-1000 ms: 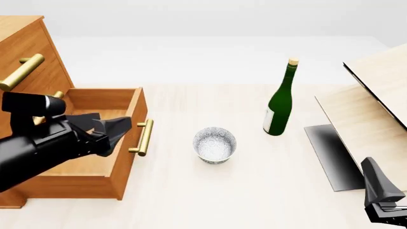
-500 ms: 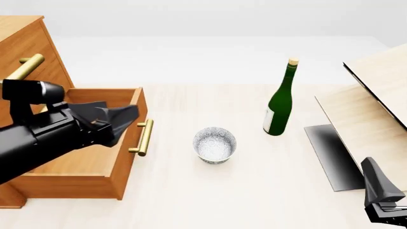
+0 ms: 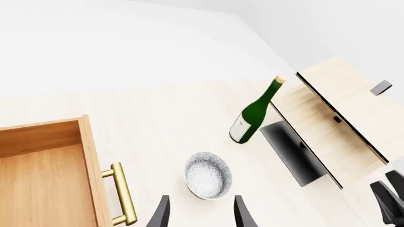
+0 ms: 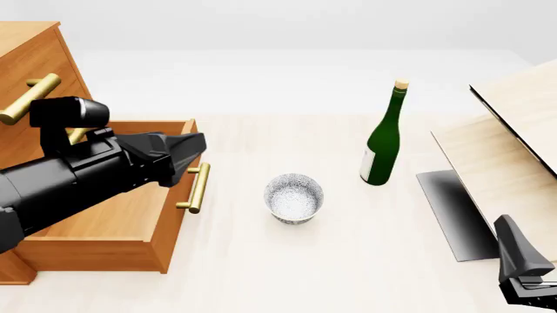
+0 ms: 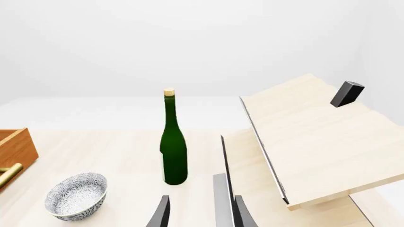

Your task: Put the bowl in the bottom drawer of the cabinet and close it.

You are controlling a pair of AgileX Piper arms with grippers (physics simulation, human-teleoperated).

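Note:
The small white speckled bowl (image 4: 294,197) stands upright on the table, right of the cabinet (image 4: 35,72). The bottom drawer (image 4: 122,222) is pulled out and nothing lies in the part I can see; its brass handle (image 4: 198,188) faces the bowl. My left gripper (image 4: 187,155) hovers over the drawer's front edge, left of the bowl and apart from it. In the left wrist view its fingers stand open (image 3: 202,215) just short of the bowl (image 3: 207,175). My right gripper (image 4: 520,261) rests low at the near right, open (image 5: 198,215) and holding nothing, with the bowl (image 5: 75,196) far off.
A green bottle (image 4: 383,147) with a cork stands upright behind and right of the bowl. Pale wood panels (image 4: 513,150) and a dark slab (image 4: 452,212) fill the right side. The two upper drawers are shut, their brass handles (image 4: 30,98) sticking out.
My left arm has lifted from over the drawer and swung right and forward toward the bowl. The bowl, bottle and right arm have not moved.

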